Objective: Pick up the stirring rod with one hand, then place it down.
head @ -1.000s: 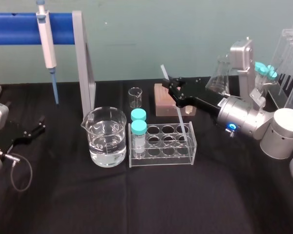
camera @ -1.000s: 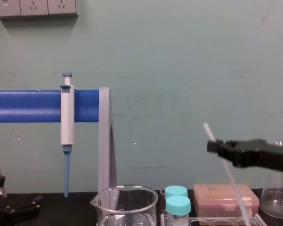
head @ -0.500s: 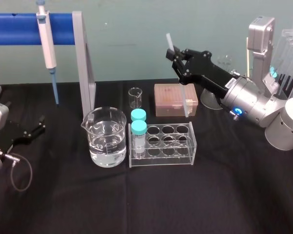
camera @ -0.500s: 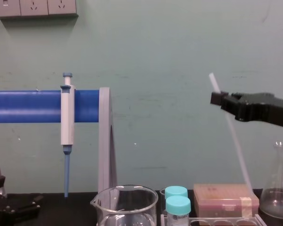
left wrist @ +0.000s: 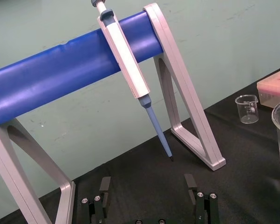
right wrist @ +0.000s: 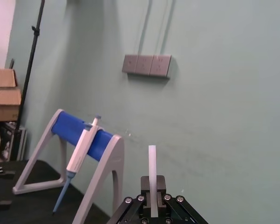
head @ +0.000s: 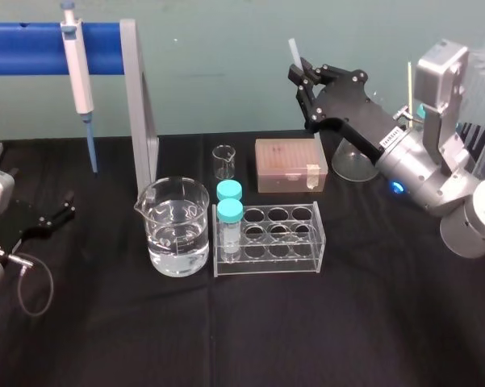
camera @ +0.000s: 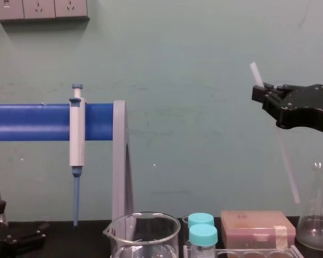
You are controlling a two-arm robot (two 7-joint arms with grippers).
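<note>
a: what do the jaws have?
b: the right hand [head: 304, 76] has its jaws clenched on the stirring rod [camera: 287, 166] near its top, a short stub poking above them
a: how does it lie?
b: nearly upright, top leaning left, the long part hanging below the jaws, high over the far right of the table [head: 307, 339]. the left hand [head: 52, 216] lies at the left edge with jaws released, well apart
a: what changed?
b: a second ago its lower end stood in the rack [head: 319, 234]; it has since risen clear and shifted right

Black and angular, the right gripper [head: 303, 75] at 2 o'clock joins a silver cylindrical arm [head: 426, 173] lit blue; at 9 o'clock, the black left gripper [head: 67, 206] carries a grey cable loop [head: 52, 284].
</note>
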